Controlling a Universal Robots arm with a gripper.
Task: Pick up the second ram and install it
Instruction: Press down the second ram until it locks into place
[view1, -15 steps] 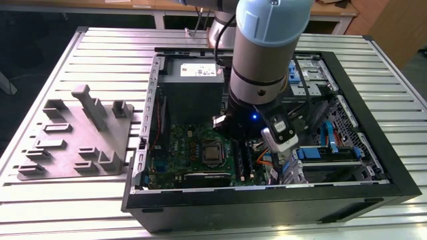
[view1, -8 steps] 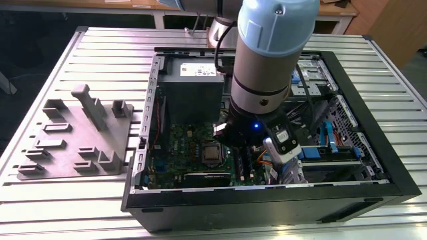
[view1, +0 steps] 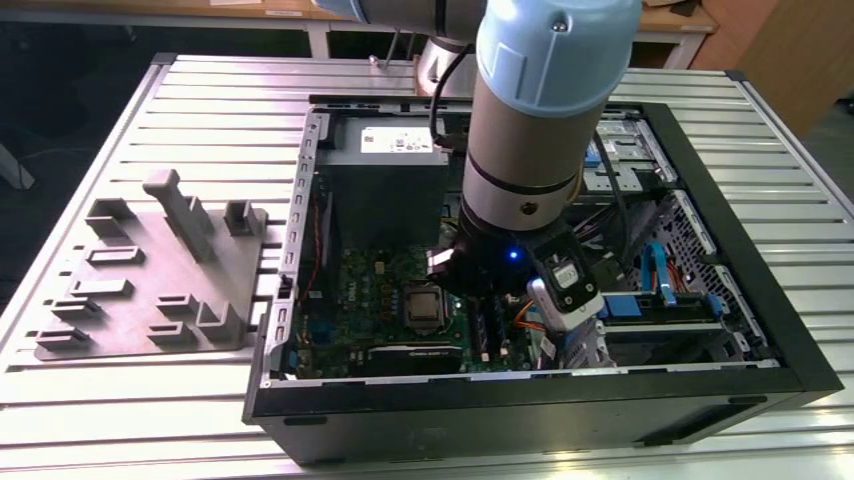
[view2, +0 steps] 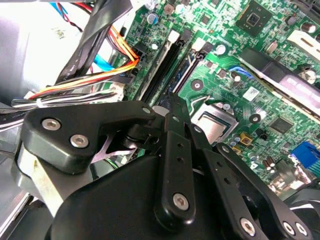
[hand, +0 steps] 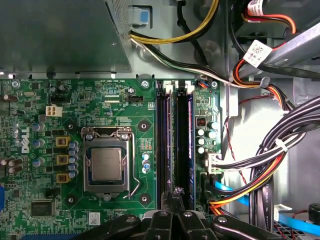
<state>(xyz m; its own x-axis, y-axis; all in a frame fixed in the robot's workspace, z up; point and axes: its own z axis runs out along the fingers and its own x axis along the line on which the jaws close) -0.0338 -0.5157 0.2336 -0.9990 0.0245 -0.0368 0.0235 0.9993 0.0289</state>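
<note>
Closed fingers (hand: 175, 196) press on the second ram (hand: 183, 145), seated in its slot.

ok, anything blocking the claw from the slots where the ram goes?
Nothing visible. The claw hangs directly over one end of the ram slots, with no part between them. The cables lie beside the slots, not across them.

You see a slatted metal table (view1: 200, 100) carrying an open computer case (view1: 787, 330) and, just beside it, a grey holder tray (view1: 140, 290)
</note>
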